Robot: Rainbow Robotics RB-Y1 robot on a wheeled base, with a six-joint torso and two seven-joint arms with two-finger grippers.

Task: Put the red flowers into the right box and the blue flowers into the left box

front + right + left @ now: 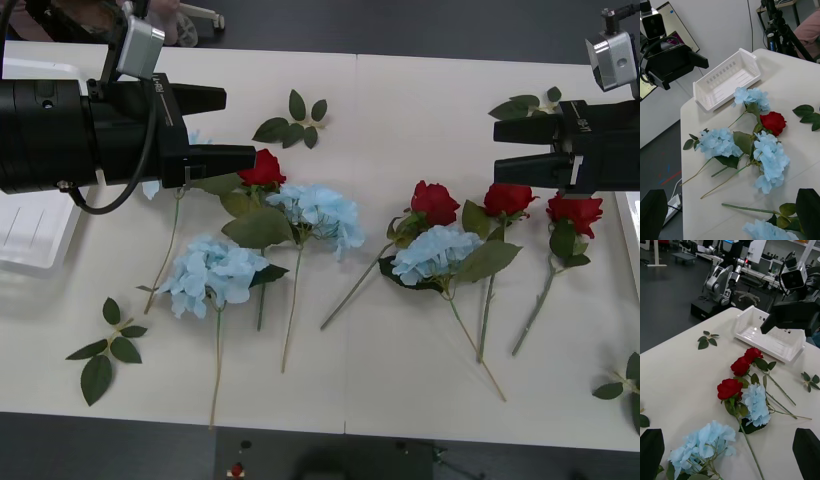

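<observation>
Several red flowers lie across the table: one [262, 168] at the left and three to the right [434, 202] [508, 199] [575, 212]. Blue flowers [210, 272] [318, 213] [437, 252] lie among them, and another [752, 95] lies close to the left box. My left gripper [228, 127] hovers open, its tips just left of the leftmost rose. At the right, my right gripper [505, 152] hovers open just above a rose. The left box [30, 235] lies partly under my left arm. The right box [630, 225] shows as a rim at the right edge and more fully in the left wrist view [771, 335].
Loose green leaf sprigs lie at the back centre [293, 122], front left [105, 350], back right [525, 105] and front right corner [625, 385]. The table's front edge runs along the bottom. Other robots and equipment stand in the room behind.
</observation>
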